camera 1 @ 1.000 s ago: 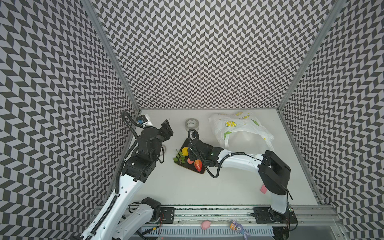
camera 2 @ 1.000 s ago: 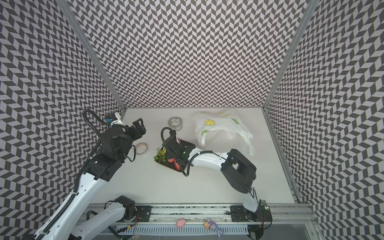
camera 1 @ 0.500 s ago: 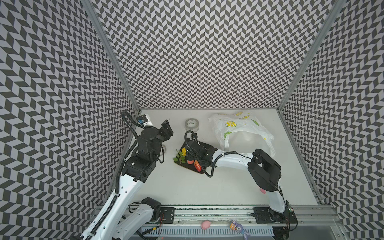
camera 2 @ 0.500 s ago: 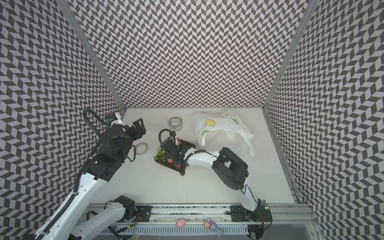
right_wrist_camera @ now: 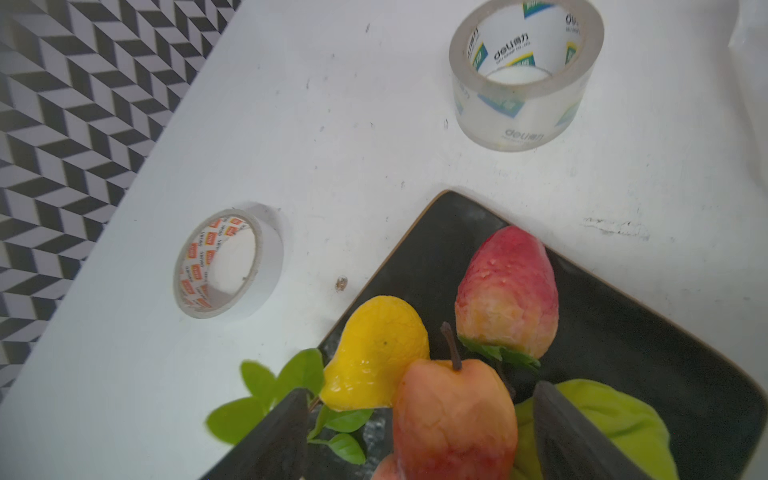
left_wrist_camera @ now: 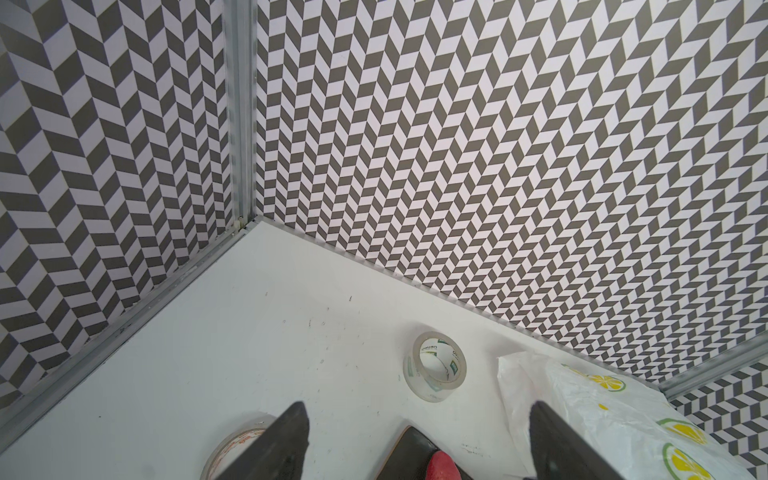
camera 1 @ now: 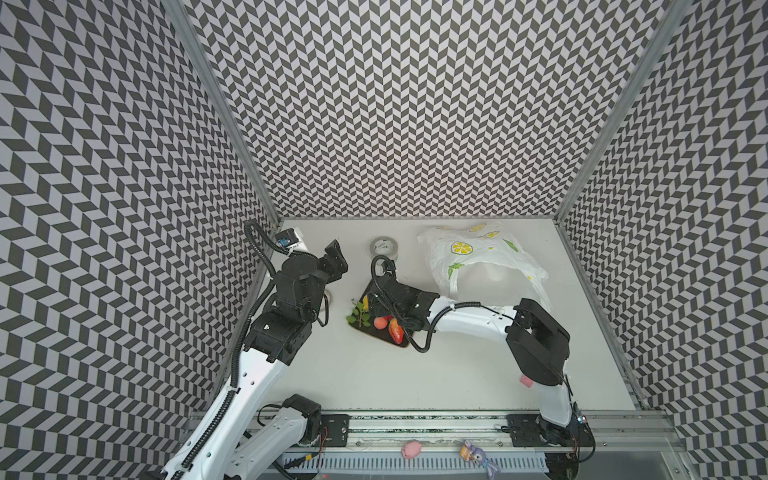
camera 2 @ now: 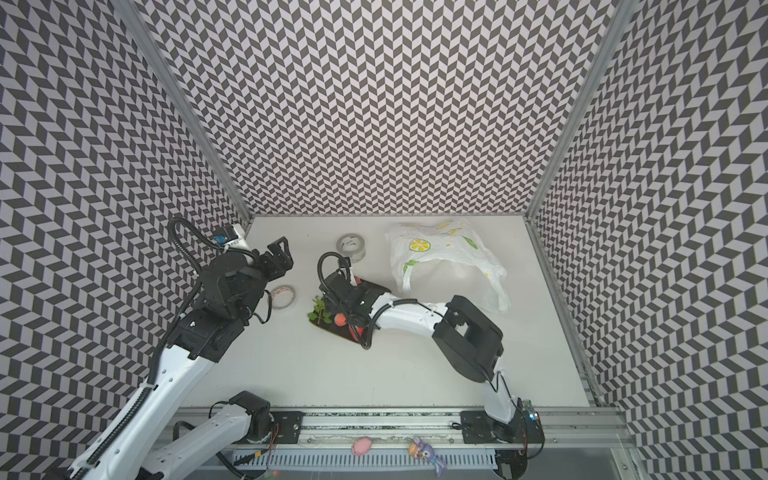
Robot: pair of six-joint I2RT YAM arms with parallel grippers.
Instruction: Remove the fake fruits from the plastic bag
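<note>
In the right wrist view several fake fruits lie on a black plate (right_wrist_camera: 623, 316): a red strawberry (right_wrist_camera: 507, 295), a yellow pear (right_wrist_camera: 374, 353) with a green leafy sprig, a green item (right_wrist_camera: 615, 419) and a pinkish-orange apple (right_wrist_camera: 453, 419). My right gripper (right_wrist_camera: 419, 390) is open low over the plate. The apple lies between its fingers with a gap on each side. The white plastic bag (camera 1: 478, 257) with lemon print lies crumpled at the back right; what it holds is hidden. My left gripper (camera 1: 334, 257) hangs open and empty, raised at the left.
A clear tape roll (camera 1: 384, 246) stands behind the plate. A white tape roll with red print (camera 2: 284, 296) lies to its left, under my left arm. A small pink block (camera 1: 526, 381) sits by my right arm's base. A pink pig (camera 1: 411, 449) and a purple toy (camera 1: 478, 455) lie on the front rail.
My right gripper's jaws have spread wider and let go of the apple over the plate. The right arm's elbow shifted a little. The left arm has not moved.
</note>
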